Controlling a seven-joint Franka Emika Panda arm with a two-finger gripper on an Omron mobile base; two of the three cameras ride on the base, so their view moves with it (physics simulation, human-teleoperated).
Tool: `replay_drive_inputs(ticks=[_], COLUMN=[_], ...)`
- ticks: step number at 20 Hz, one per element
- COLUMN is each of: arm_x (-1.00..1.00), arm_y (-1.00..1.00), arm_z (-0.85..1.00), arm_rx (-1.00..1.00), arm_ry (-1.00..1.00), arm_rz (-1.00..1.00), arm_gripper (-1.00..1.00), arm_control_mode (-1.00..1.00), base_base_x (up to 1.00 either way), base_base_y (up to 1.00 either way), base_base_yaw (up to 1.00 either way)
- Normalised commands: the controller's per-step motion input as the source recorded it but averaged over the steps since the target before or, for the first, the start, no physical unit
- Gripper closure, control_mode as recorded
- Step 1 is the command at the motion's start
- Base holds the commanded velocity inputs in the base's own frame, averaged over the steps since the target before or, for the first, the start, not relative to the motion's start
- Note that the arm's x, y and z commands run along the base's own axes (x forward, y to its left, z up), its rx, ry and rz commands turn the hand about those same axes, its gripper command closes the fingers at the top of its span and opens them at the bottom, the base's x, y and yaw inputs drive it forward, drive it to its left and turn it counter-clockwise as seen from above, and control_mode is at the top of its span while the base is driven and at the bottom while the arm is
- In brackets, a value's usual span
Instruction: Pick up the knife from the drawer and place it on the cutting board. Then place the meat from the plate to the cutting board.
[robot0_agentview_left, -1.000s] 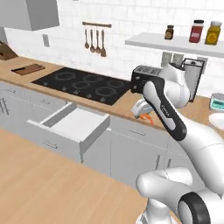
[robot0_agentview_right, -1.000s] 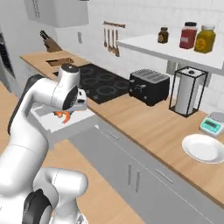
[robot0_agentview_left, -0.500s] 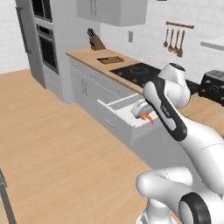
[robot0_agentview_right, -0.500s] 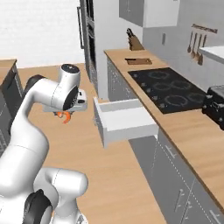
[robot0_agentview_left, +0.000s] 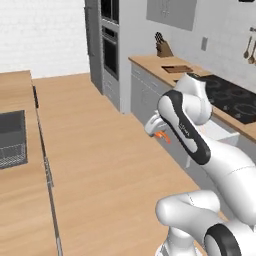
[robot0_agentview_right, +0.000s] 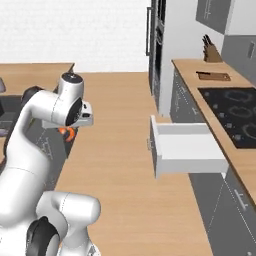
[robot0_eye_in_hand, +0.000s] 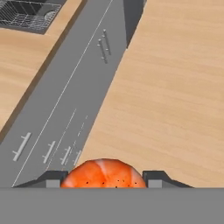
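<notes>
My gripper (robot0_eye_in_hand: 103, 180) is shut on the meat (robot0_eye_in_hand: 103, 173), an orange-red curled piece that bulges up between the two dark fingertips. From the base cameras the gripper (robot0_agentview_left: 159, 133) (robot0_agentview_right: 68, 131) hangs over the wooden floor, the meat (robot0_agentview_left: 161, 135) (robot0_agentview_right: 67, 133) showing orange below it. The drawer (robot0_agentview_right: 186, 148) (robot0_agentview_left: 220, 132) stands pulled out, and its white inside looks bare. Far along the counter lies the brown cutting board (robot0_agentview_right: 214, 76) (robot0_agentview_left: 176, 69). A thin dark streak runs along it, too small to name as the knife. The plate is out of view.
A black cooktop (robot0_agentview_right: 234, 114) (robot0_agentview_left: 236, 98) lies between the drawer and the board. A knife block (robot0_agentview_right: 210, 50) (robot0_agentview_left: 162, 48) stands past the board, beside a tall oven column (robot0_agentview_left: 107, 44). A wooden island with a wire sink basket (robot0_agentview_left: 12, 140) (robot0_eye_in_hand: 27, 15) flanks the floor.
The whole picture has swung round, so the base and its cameras have moved; the counter now lies off to the right. The meat stays held in the gripper.
</notes>
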Motion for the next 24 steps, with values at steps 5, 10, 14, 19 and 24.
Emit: replay_drive_inputs(ticks=[5, 10, 14, 19, 24], arm_x=[0.00, 0.00, 0.00, 0.00, 0.00], arm_y=[0.00, 0.00, 0.00, 0.00, 0.00], arm_z=[0.00, 0.00, 0.00, 0.00, 0.00], arm_rx=[0.00, 0.00, 0.00, 0.00, 0.00], arm_ry=[0.00, 0.00, 0.00, 0.00, 0.00], arm_rz=[0.00, 0.00, 0.00, 0.00, 0.00], arm_gripper=[1.00, 1.00, 1.00, 1.00, 1.00], arm_control_mode=[1.00, 1.00, 1.00, 1.00, 1.00], base_base_x=[0.83, 0.99, 1.00, 1.00, 1.00], base_base_y=[0.07, 0.35, 0.33, 0.21, 0.08], base_base_yaw=[0.12, 0.08, 0.07, 0.04, 0.01])
